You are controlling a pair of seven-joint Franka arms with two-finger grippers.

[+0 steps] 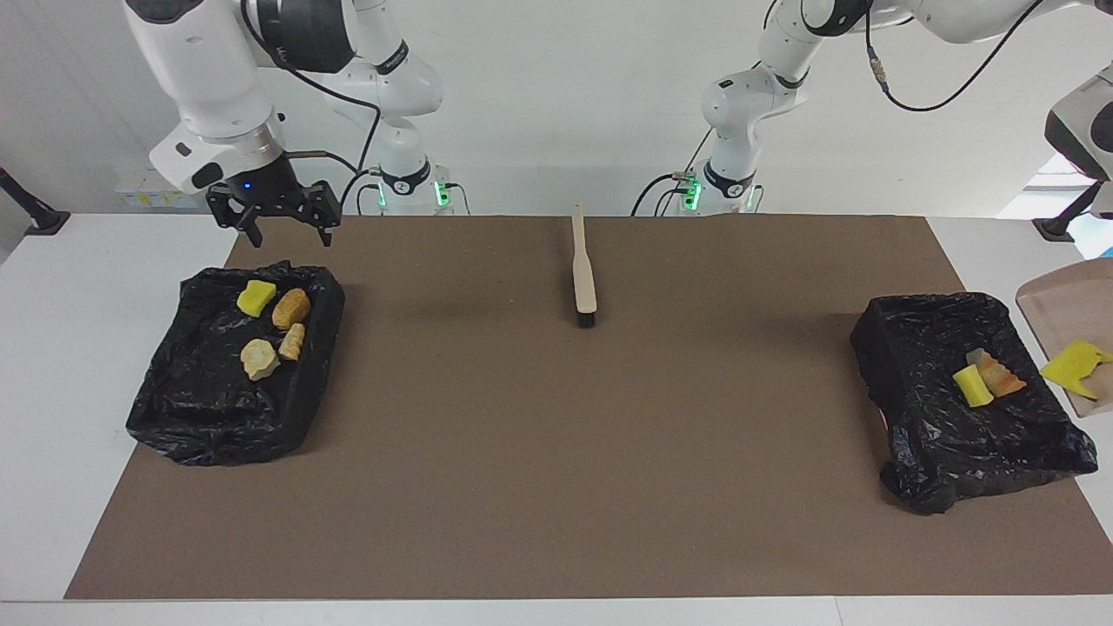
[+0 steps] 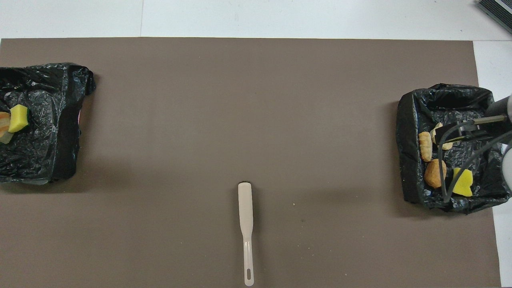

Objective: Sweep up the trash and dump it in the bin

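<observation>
Black-lined bins [image 1: 235,365] [image 1: 965,400] hold six trash scraps [image 1: 271,329] [image 1: 987,382]; a yellow scrap [image 1: 1074,365] sits on the dustpan [image 1: 1056,300], its holder unseen. The right gripper [image 1: 287,235] hangs with fingers apart.

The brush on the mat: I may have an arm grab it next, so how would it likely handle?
The brush looks stiff: its pale handle lies straight. Probably light, being slim. Lying flat, it seems unlikely to roll; the dark bristle end might make it swing if gripped by the narrow handle tip.
</observation>
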